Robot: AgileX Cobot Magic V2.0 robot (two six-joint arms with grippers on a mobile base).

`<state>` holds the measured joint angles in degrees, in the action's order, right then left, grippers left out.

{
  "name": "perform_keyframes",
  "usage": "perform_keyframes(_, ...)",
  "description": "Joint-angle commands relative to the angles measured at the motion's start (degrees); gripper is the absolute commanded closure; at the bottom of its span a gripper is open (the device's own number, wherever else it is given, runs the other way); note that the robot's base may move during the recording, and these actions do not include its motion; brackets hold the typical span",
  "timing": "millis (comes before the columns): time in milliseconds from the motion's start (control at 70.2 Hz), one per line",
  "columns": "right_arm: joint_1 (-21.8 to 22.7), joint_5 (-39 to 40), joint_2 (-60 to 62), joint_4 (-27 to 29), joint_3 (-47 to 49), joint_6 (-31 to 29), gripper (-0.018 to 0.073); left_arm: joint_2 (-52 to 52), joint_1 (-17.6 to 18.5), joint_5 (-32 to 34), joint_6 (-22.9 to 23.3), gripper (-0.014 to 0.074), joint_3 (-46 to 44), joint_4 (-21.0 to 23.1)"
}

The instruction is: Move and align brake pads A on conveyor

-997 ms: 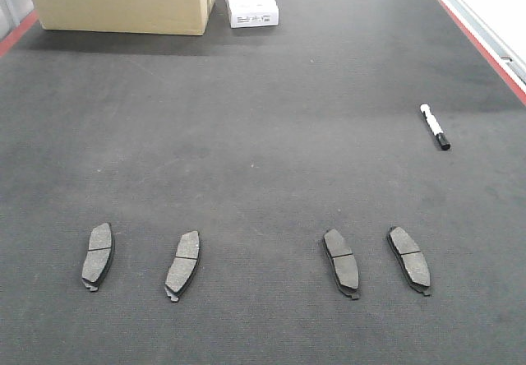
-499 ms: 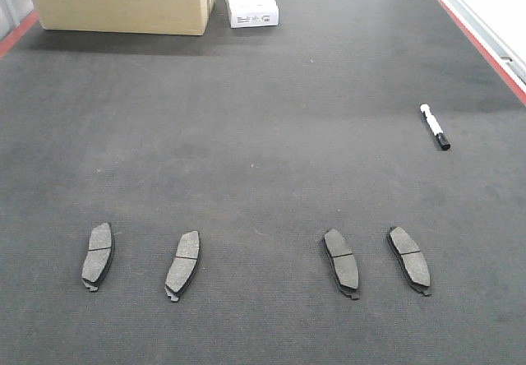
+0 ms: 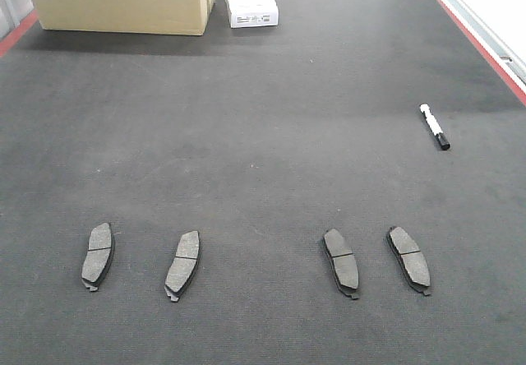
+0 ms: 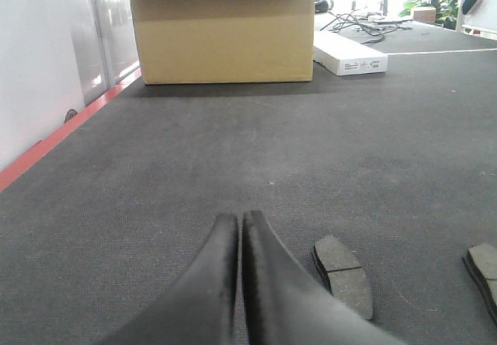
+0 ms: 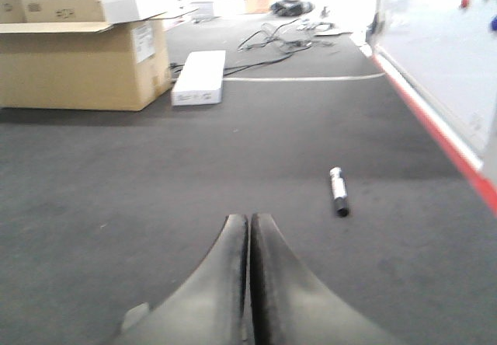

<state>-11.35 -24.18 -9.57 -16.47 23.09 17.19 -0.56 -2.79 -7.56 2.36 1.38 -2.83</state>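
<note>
Where the front view looks down on the dark charcoal felt conveyor (image 3: 263,135), four flat dark-grey curved brake pads (image 3: 182,265) lie in a row near its lower edge, two left, two right. In the left wrist view, the left gripper (image 4: 239,224) is closed and empty, one pad just beside it. The right wrist view shows the right gripper (image 5: 250,224) likewise pressed together, with a white black-capped marker (image 5: 338,192) lying ahead.

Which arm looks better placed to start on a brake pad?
Left, probably. The left gripper, shut and empty, has a brake pad just beside its tips; the right gripper sees mainly the marker.
</note>
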Motion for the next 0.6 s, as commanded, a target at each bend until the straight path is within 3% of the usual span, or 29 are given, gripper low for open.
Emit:
perform_keyframes(0, 5.49, 6.01, -1.23, 9.42, 1.43, -10.88, 0.0568, -0.97, 0.11, 4.12, 0.34, 0.0604, -0.55, 0.03)
perform_keyframes(100, 12.35, 5.29, -1.23, 18.86, 1.43, -19.59, 0.0568, -0.97, 0.11, 4.12, 0.34, 0.0604, -0.55, 0.03)
perform_keyframes(142, 14.29, 4.96, -1.23, 20.15, 1.38, -20.95, 0.0568, -0.97, 0.11, 4.12, 0.34, 0.0604, -0.55, 0.03)
perform_keyframes(242, 17.35, 8.05, 0.15, 17.98, -1.15, -20.26, 0.0568, -0.97, 0.11, 4.12, 0.34, 0.0604, -0.55, 0.03)
perform_keyframes(399, 17.2, 17.69, 5.73, 11.52, -10.82, -16.23, 0.0568, -0.97, 0.11, 4.12, 0.34, 0.0604, -0.55, 0.03)
perform_keyframes(584, 17.2, 22.68, 9.66, 10.76, -19.7, -12.83, 0.0568, -0.97, 0.11, 4.12, 0.34, 0.0604, -0.55, 0.03)
